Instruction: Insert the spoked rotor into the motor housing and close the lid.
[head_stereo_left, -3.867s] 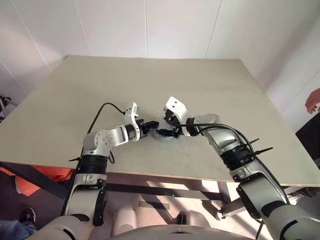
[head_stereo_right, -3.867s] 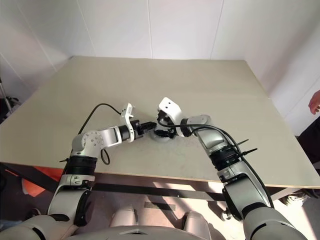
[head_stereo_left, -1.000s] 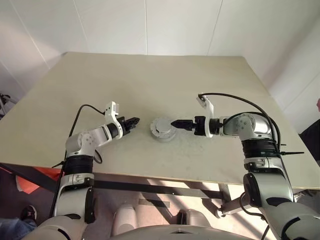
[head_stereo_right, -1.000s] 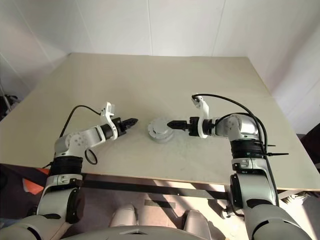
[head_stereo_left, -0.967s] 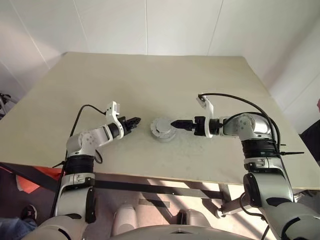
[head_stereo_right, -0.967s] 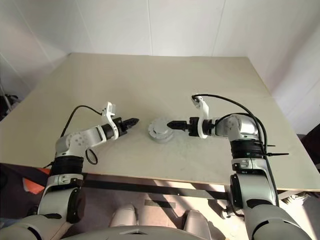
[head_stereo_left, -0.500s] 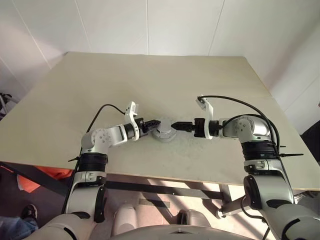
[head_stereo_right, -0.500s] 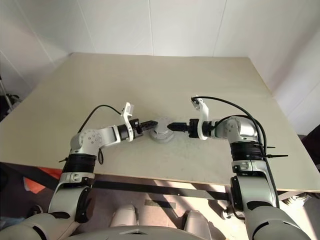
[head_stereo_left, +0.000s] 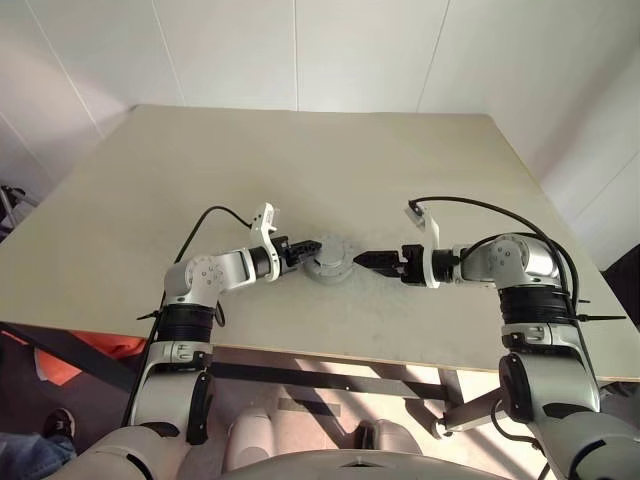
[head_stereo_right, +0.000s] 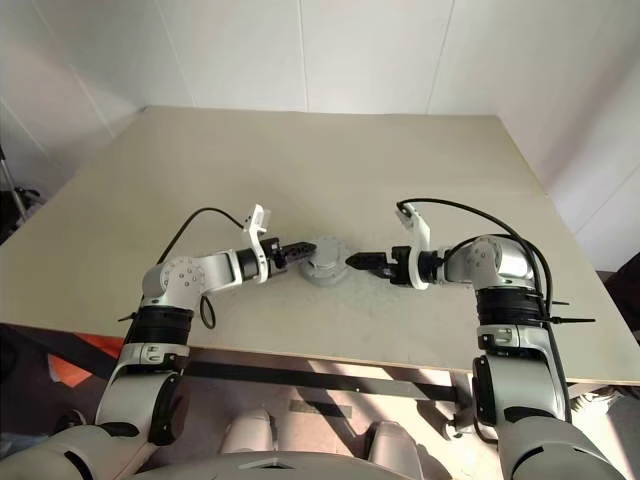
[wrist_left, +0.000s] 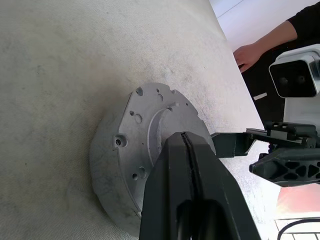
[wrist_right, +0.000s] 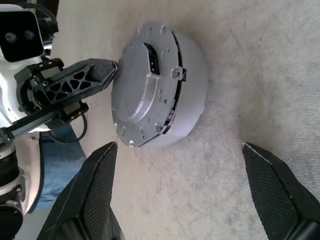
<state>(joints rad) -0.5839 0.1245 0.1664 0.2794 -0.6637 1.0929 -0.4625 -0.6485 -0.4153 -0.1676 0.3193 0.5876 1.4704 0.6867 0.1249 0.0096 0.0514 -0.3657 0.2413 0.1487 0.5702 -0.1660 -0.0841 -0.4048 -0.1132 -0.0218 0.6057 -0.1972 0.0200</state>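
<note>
Lid seated on motor housing at mid tabletop, left gripper clenched with tips against lid rim, probably steadying or pressing it, right gripper spread wide, empty, just beside housing, clear for release.

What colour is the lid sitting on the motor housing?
Plain silver-grey metal; the lid shows best in the right wrist view.

Bright even daylight; soft shadows on table; wide-angle edge distortion; wrist views sharp.
</note>
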